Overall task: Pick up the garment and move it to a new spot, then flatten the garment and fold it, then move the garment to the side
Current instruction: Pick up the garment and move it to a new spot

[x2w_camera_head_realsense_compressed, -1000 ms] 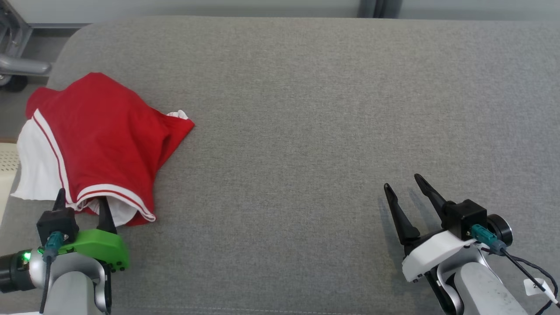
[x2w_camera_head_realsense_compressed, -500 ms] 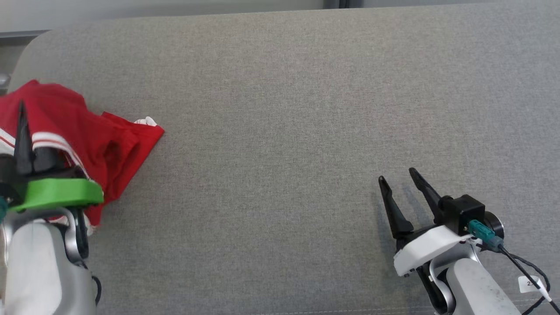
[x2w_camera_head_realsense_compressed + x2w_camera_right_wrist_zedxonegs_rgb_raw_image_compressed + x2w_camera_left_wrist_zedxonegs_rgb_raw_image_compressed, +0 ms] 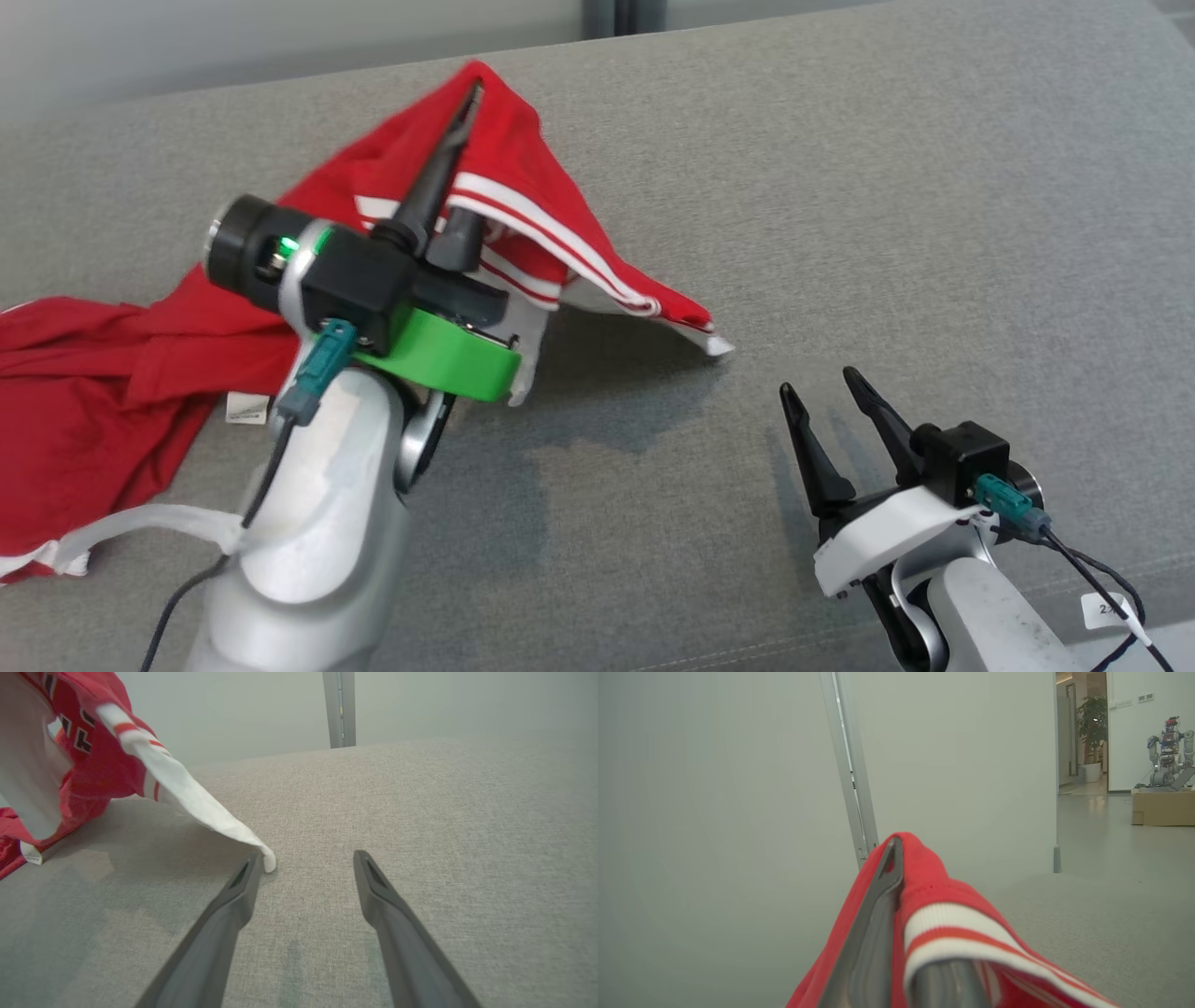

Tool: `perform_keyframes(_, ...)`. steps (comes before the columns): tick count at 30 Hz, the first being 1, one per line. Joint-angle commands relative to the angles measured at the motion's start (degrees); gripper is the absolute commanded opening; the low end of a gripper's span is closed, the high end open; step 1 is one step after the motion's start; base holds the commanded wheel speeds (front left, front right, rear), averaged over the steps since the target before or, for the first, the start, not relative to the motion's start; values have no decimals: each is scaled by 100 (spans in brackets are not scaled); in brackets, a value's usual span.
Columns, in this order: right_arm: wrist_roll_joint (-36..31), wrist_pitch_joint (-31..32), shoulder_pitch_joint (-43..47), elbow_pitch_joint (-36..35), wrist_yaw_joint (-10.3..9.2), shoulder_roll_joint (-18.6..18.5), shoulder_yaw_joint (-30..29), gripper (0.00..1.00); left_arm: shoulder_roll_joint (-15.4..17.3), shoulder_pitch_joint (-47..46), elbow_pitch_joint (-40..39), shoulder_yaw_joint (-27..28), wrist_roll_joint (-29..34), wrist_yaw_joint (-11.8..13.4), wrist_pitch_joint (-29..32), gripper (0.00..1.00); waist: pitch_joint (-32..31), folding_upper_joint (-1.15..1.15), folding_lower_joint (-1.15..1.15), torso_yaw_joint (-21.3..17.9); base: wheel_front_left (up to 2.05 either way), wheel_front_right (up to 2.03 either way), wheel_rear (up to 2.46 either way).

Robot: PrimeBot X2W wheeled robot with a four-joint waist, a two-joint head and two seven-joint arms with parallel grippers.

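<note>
Grey cushion (image 3: 887, 187) has free room to the right. The garment (image 3: 103, 401) is only half up: one hem raised at centre-left, bulk trailing on the cushion at left (drag will bunch it). Your left gripper (image 3: 474, 112) is pressed together on the striped hem (image 3: 560, 247); thin bite, could slip under that weight. Your right gripper (image 3: 820, 380) is spread, empty, near right. The white corner (image 3: 224, 826) hangs just beside its finger, snag risk.

Soft cloth garment (image 3: 112, 411) lies on matt woven upholstery (image 3: 840, 187) (slightly coarse).
</note>
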Motion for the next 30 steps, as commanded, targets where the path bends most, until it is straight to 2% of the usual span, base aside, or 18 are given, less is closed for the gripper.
perform_keyframes(1,32,-19,0,3,-2,4,8,100,11,-63,207,-197,-81,-13,-5,0,-29,-1,0,-443,0,0,0)
perform_keyframes(2,37,-19,2,-2,-2,3,9,100,1,-32,464,-378,-165,-13,-4,6,-28,-1,0,-529,0,0,0)
perform_keyframes(3,46,-19,15,-6,-2,9,0,100,-3,-12,667,-524,-234,-12,-5,82,-30,-1,0,-602,0,0,0)
perform_keyframes(4,52,-19,30,-14,-2,13,0,100,-9,11,893,-662,-290,-12,-5,100,-36,-1,0,-665,0,0,0)
perform_keyframes(9,74,-19,54,-98,-2,-6,-37,100,-23,193,1853,-1157,-679,-12,-5,100,-79,-1,0,-699,0,0,0)
perform_keyframes(13,107,-19,41,-240,-1,2,93,100,-13,396,2206,-1157,-815,-11,-5,100,-130,-1,0,-458,0,0,0)
perform_keyframes(23,244,-19,-56,-591,-1,-92,754,100,3,1401,2412,-419,-596,68,-4,100,-292,-1,0,457,0,0,0)
perform_keyframes(30,379,-19,-115,-261,-2,-256,1426,100,-17,2021,2195,77,-529,73,-5,100,-422,-1,0,977,0,0,0)
